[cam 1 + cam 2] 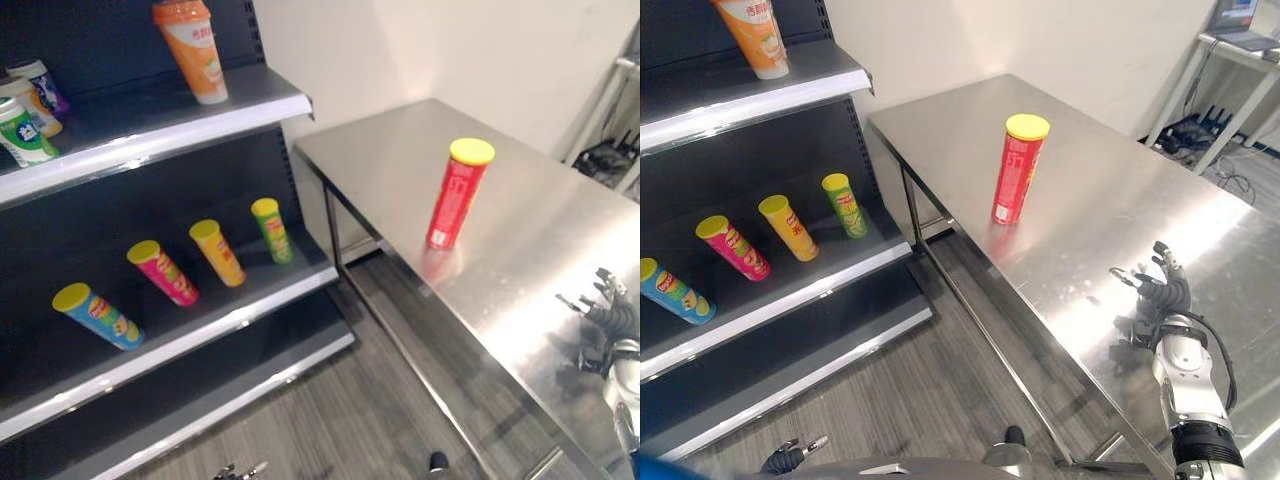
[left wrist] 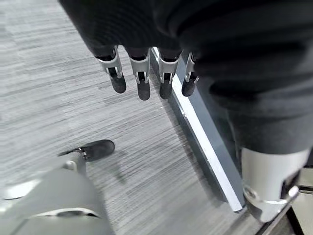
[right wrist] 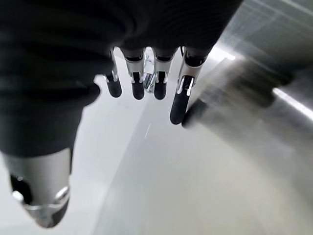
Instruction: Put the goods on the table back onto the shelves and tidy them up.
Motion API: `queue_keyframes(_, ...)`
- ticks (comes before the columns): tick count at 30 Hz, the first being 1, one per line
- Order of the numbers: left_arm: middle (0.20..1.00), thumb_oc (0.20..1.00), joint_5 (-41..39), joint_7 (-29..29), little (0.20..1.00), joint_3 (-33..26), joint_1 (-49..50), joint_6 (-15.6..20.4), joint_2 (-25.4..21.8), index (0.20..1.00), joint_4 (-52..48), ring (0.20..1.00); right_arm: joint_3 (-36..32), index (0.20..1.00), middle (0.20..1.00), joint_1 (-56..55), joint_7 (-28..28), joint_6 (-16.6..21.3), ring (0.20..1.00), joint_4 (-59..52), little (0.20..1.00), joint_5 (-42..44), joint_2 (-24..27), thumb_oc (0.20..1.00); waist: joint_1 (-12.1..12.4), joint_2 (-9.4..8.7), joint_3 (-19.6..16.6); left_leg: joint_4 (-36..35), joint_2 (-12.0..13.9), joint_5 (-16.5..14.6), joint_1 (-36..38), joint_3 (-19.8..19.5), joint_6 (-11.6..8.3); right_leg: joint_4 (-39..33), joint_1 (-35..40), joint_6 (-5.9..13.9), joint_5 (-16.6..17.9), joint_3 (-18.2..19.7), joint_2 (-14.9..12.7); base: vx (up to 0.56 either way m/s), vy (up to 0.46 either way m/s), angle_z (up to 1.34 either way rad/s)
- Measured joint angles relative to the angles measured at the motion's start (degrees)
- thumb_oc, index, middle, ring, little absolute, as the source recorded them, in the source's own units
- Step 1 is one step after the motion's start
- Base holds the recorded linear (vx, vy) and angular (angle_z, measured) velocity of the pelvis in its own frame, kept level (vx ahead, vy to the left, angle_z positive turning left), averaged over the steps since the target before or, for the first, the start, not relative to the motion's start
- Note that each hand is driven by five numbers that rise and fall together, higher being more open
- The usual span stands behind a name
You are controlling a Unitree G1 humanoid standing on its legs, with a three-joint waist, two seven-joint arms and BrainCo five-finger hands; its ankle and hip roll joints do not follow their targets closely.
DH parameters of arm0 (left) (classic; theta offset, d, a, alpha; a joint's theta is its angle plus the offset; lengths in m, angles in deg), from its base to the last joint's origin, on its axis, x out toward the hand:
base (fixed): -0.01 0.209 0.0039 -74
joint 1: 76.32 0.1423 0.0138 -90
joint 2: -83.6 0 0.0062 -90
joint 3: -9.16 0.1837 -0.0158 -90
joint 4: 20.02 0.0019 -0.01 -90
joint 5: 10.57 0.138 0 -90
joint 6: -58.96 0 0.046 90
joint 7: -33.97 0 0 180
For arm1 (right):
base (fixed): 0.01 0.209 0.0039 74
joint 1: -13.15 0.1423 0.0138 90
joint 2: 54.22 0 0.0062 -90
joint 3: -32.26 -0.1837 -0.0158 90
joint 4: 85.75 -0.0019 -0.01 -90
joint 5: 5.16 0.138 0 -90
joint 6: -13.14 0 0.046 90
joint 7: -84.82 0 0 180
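Note:
A red can with a yellow lid (image 1: 458, 195) stands upright on the steel table (image 1: 1090, 230), toward its far side. My right hand (image 1: 1162, 292) hovers low over the table's near right part, well short of the can, open and empty, with its fingers (image 3: 146, 83) straight above the shiny top. On the dark shelf unit's lower shelf (image 1: 200, 325) stand a blue can (image 1: 97, 316), a pink can (image 1: 162, 272), a yellow can (image 1: 217, 252) and a green can (image 1: 271, 229). My left hand (image 2: 142, 78) hangs open above the floor, down by the shelf base.
An orange cup (image 1: 195, 50) and several small bottles (image 1: 25, 120) stand on the upper shelf (image 1: 170, 135). A strip of grey wood floor (image 1: 940, 360) separates the shelves from the table. A white rack (image 1: 1230, 60) with cables stands at the back right.

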Motion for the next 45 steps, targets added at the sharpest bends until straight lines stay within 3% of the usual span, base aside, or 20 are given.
queue_keyframes(11,1.0,1.0,0.09,0.01,1.0,-0.03,-0.08,0.02,0.0,1.0,0.01,1.0,3.81,1.0,1.0,0.9,-0.55,-0.46,1.0,-2.66,1.0,-2.29,0.14,1.0,0.17,-0.71,0.64,0.01,-0.03,0.29,-0.12,-0.14,-0.01,0.0,-0.27,-0.18,0.15,-0.05,0.04,0.0,0.0,0.0)
queue_keyframes(15,1.0,1.0,0.1,-0.01,1.0,0.06,-0.05,0.05,0.0,1.0,0.06,1.0,11.37,1.0,1.0,5.85,-2.23,-1.19,1.0,-4.34,1.0,-4.52,2.14,1.0,0.35,0.11,1.49,0.01,-0.02,0.35,-0.33,-0.21,0.0,0.0,-0.29,-0.2,0.17,-0.1,0.04,0.0,0.0,0.0)
queue_keyframes(23,1.0,1.0,0.1,-0.05,1.0,0.09,-0.61,0.48,0.02,1.0,0.05,1.0,16.64,1.0,1.0,12.23,-4.01,-1.15,1.0,-6.36,1.0,-6.74,2.65,1.0,3.25,0.39,2.23,0.31,-0.1,0.56,-0.82,-1.4,-0.04,0.0,-0.12,-0.45,0.32,-1.16,0.04,0.01,-0.005,0.06)
queue_keyframes(29,1.0,1.0,0.09,-0.04,1.0,0.11,-0.83,0.51,0.02,1.0,0.02,1.0,17.91,1.0,1.0,14.15,-4.43,-1.13,1.0,-5.56,1.0,-6.76,2.65,1.0,3.77,-0.54,2.94,0.32,-0.14,0.7,-1.11,-1.73,-0.03,0.0,-0.15,-0.44,0.29,-1.43,0.03,0.0,-0.002,0.03)
queue_keyframes(45,1.0,1.0,0.12,-0.05,1.0,-0.02,-0.56,0.44,-0.01,1.0,1.74,1.0,13.81,1.0,1.0,10.21,-3.69,-1.12,1.0,-3.72,1.0,-6.84,3.04,1.0,3.16,0.36,3.22,0.31,-0.17,0.75,-1.11,-2.92,0.05,-0.01,0.75,-0.37,-0.12,-2.57,-0.04,0.0,-0.007,0.03)
